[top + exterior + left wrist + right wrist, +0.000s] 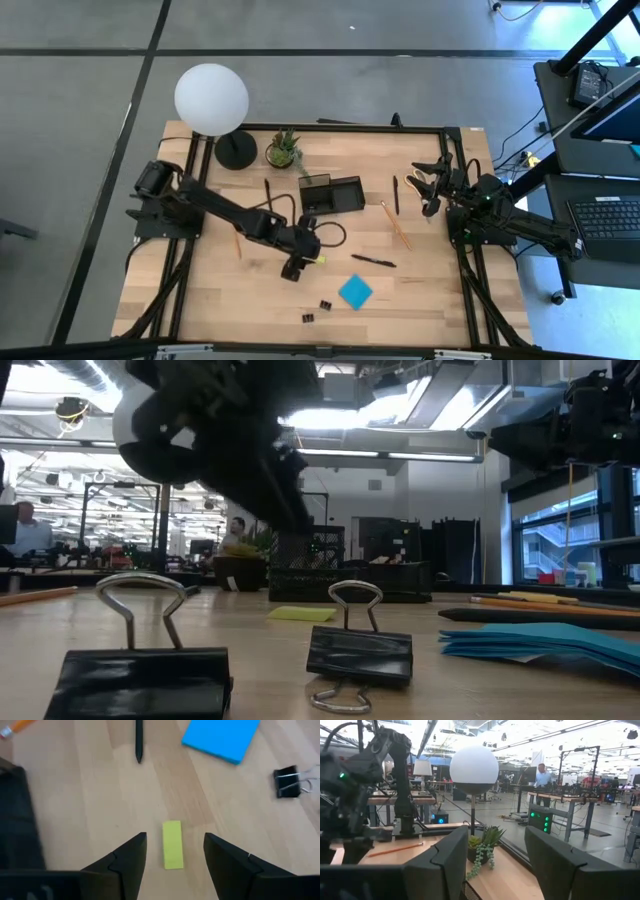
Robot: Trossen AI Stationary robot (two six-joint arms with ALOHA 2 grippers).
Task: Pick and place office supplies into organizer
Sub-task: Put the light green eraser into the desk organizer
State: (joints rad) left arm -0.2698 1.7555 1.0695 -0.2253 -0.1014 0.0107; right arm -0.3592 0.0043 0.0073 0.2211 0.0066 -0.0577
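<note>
My left gripper (175,839) is open and low over the table, its fingers on either side of the tiny yellow block (172,851) without touching it. The block (318,260) lies flat on the wood, near the table's middle. The black organizer (331,194) stands farther back. A blue sticky-note pad (355,291), two black clips (317,311), black pens (372,261) and orange pencils (395,225) lie scattered around. My right gripper (495,842) is open and waits at the table's right edge (432,186). Scissors show by my right gripper.
The lamp's white globe (211,97) on its round black base (235,151) and a small potted plant (283,150) stand at the far edge, left of the organizer. In the low view the clips (358,655) stand close to the camera. People show in the room beyond.
</note>
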